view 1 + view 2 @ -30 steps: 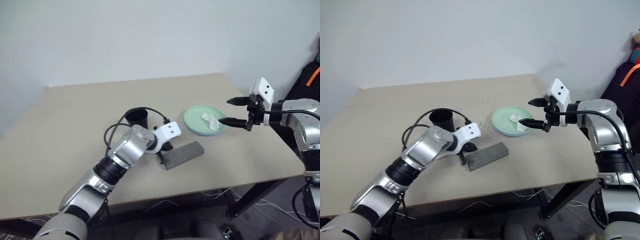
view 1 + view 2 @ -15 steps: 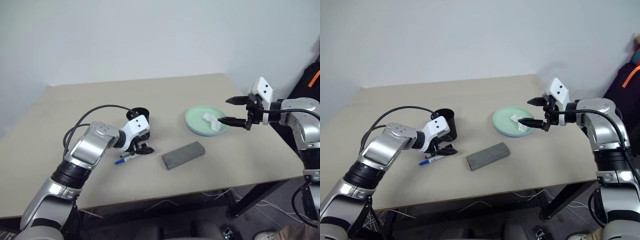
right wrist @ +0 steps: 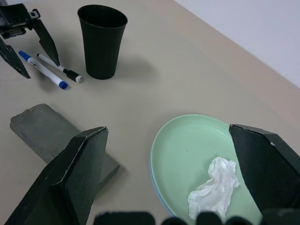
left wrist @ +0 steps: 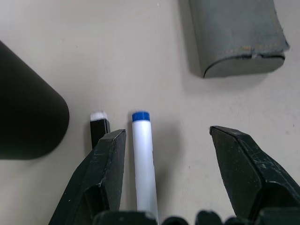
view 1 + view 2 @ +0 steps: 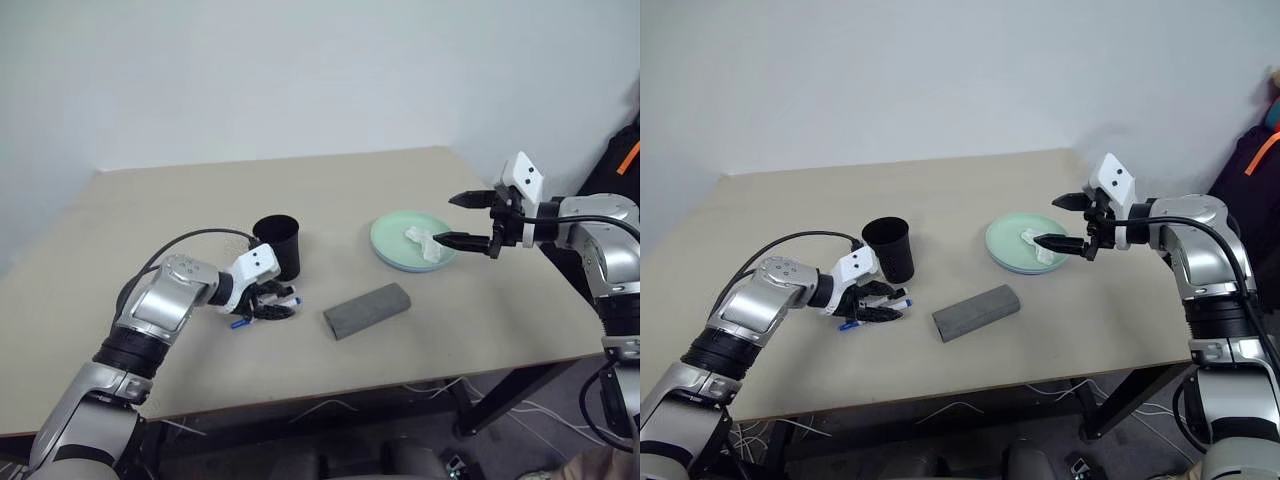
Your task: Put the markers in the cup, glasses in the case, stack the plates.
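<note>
Two white markers (image 3: pixel 47 70) lie flat, near-left of the upright black cup (image 3: pixel 102 40). Closed grey case (image 5: pixel 366 309) centre; stacked plates (image 5: pixel 395 245), green uppermost, far right.

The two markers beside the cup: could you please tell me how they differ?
The blue-capped marker lies between the left end effector's open fingers; the black-capped marker lies just outside them, nearer the cup. Their caps differ: blue versus black. Both have white barrels and lie flat, side by side, on the table.
</note>
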